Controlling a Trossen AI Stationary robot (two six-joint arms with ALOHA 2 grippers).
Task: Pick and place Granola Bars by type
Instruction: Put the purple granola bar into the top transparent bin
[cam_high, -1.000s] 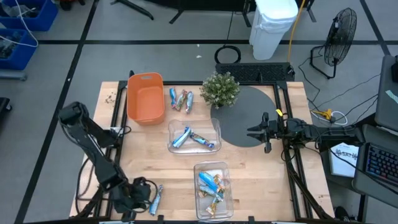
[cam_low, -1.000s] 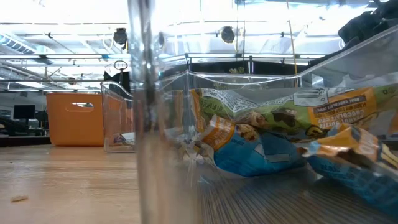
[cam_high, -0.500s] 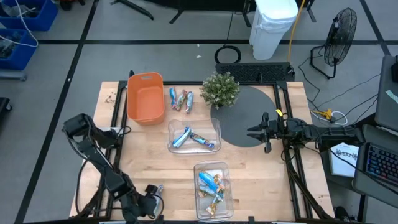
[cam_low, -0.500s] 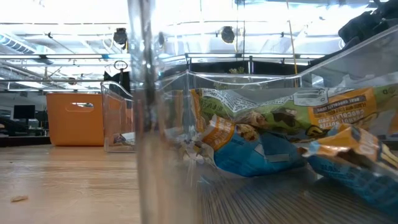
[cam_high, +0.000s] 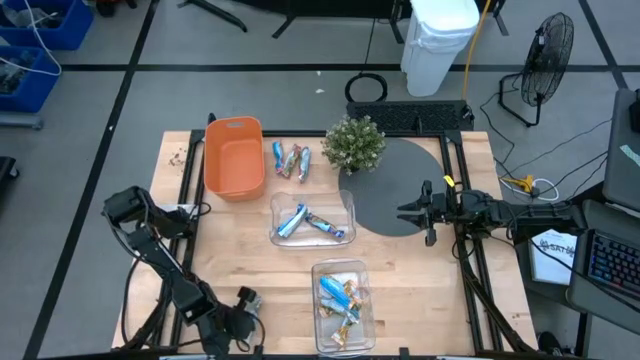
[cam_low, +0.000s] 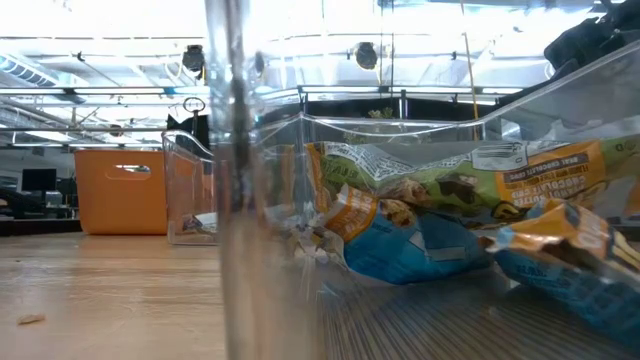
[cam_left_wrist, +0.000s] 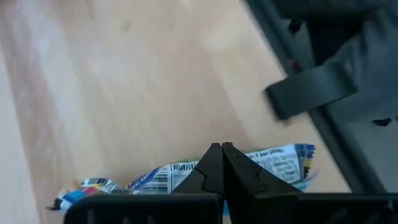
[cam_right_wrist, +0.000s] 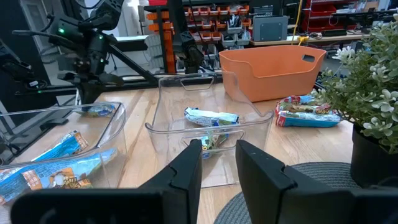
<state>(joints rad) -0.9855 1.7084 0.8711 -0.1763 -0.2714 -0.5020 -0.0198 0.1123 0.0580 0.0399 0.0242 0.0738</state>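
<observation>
Near the table's front left corner, my left gripper (cam_high: 242, 306) (cam_left_wrist: 222, 148) is shut on a blue-and-silver granola bar (cam_left_wrist: 273, 160) and points steeply down. Most of that bar is hidden under the gripper in the high view. More loose granola bars (cam_high: 290, 160) lie flat on the wood beside the orange bin (cam_high: 233, 157). Two blue bars lie in the middle clear bin (cam_high: 312, 220), and several bars lie in the front clear bin (cam_high: 343, 305) (cam_low: 450, 220). My right gripper (cam_high: 405, 212) (cam_right_wrist: 217, 158) waits level over the grey mat, open, with nothing between its fingers. My left gripper's shut fingertips (cam_left_wrist: 211, 163) meet on the bar's long edge, about the middle of its length (cam_left_wrist: 186, 169). They come from above, slanting down, and lie across the bar. The fingers hide the contact itself. Whether the bar rests on the wood, I cannot tell.
A potted plant (cam_high: 355, 143) stands at the back beside the round grey mat (cam_high: 400, 185). Dark frame rails run along the table's left edge (cam_left_wrist: 323, 93). Bare wood lies between the bins and the left gripper.
My left gripper has come down toward the table at the front left corner and rolled about its own line. The blue-and-silver bar has turned with it, so less of it shows beside the gripper in the high view. The fingers have stayed shut.
</observation>
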